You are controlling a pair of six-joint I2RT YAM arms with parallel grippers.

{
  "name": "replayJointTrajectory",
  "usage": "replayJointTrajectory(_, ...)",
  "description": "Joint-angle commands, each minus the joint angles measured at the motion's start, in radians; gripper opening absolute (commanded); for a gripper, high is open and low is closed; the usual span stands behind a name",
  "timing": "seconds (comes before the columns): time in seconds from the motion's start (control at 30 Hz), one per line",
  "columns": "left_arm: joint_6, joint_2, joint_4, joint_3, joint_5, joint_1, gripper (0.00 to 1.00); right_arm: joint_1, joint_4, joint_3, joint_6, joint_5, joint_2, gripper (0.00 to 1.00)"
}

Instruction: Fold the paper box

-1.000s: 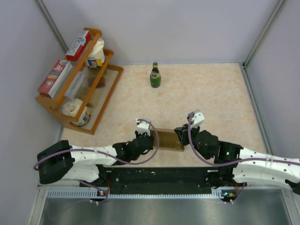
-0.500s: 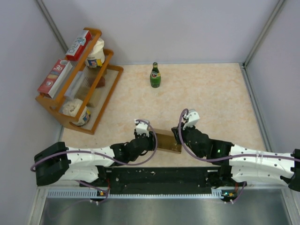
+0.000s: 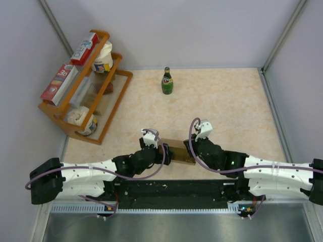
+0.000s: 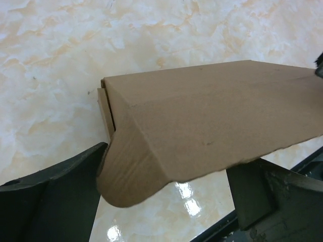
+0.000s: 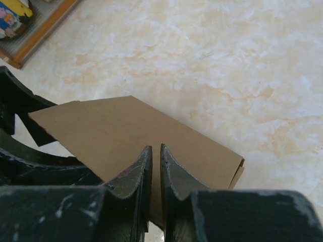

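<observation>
The paper box [image 3: 180,151] is a small plain brown carton lying near the table's front edge, between my two grippers. In the left wrist view a rounded flap [image 4: 131,176] sticks out from the left end of the box [image 4: 212,116]. My left gripper [image 3: 165,152] is wide open around that end, with one finger on each side and the flap loose between them [image 4: 169,161]. My right gripper [image 3: 190,148] is at the box's right part. Its fingers [image 5: 155,147] are pinched together on the near edge of the box [image 5: 111,131], and cardboard shows in the thin slit between them.
A green bottle [image 3: 167,81] stands at the back middle of the table. A wooden rack [image 3: 83,91] with red-and-white boxes and tubs fills the left side, and its corner [image 5: 40,25] shows in the right wrist view. The arms' black base rail [image 3: 171,189] runs just in front of the box.
My left gripper has opened from nearly shut to wide, letting go of the box's left end. My right gripper and the box have shifted slightly to the left.
</observation>
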Motion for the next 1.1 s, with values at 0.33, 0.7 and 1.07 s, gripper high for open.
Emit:
replayJointTrajectory(0.33, 0.037, -0.096, -0.237, 0.054, 0.316, -0.007, 0.99, 0.010, 0.023, -0.019, 0.044, -0.019, 0.037, 0.11)
replayJointTrajectory(0.7, 0.100, -0.226, -0.421, 0.102, 0.752, -0.011, 0.99, 0.010, 0.033, -0.026, 0.056, -0.061, 0.063, 0.11)
replayJointTrajectory(1.07, 0.140, -0.508, -0.567, 0.276, 0.657, -0.010, 0.99, 0.008, -0.023, -0.016, 0.059, -0.213, 0.112, 0.11)
